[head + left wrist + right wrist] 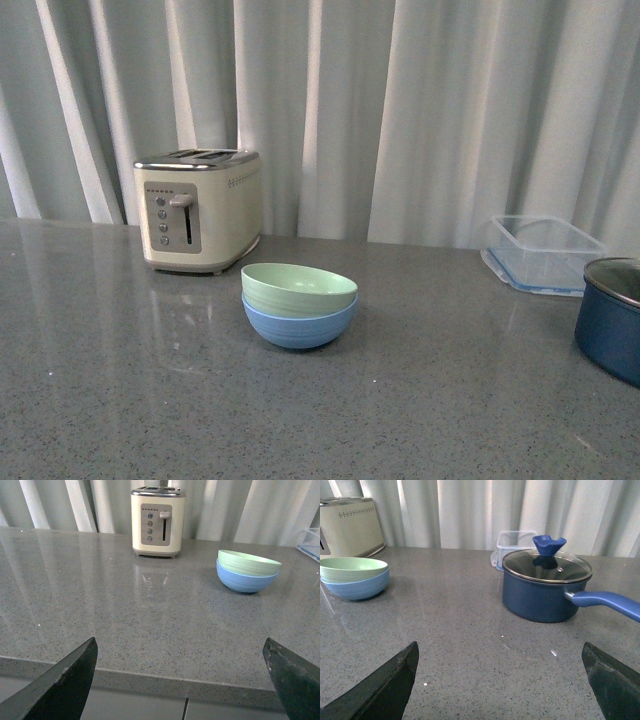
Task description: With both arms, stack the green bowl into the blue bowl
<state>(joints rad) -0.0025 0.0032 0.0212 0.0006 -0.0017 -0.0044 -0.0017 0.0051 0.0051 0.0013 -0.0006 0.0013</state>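
Observation:
The pale green bowl (298,288) sits nested inside the light blue bowl (300,323) on the grey counter, in front of the toaster. The same stack shows in the left wrist view, green bowl (249,562) over blue bowl (245,582), and in the right wrist view, green bowl (352,568) over blue bowl (355,587). Neither arm appears in the front view. My left gripper (180,672) is open near the counter's front edge, far from the bowls. My right gripper (500,672) is open over bare counter, with nothing between its fingers.
A cream toaster (198,209) stands behind the bowls at the left. A clear plastic container (541,253) sits at the back right. A dark blue pot (543,591) with a glass lid and long handle (607,602) stands right of the bowls. Curtains hang behind the counter (150,400).

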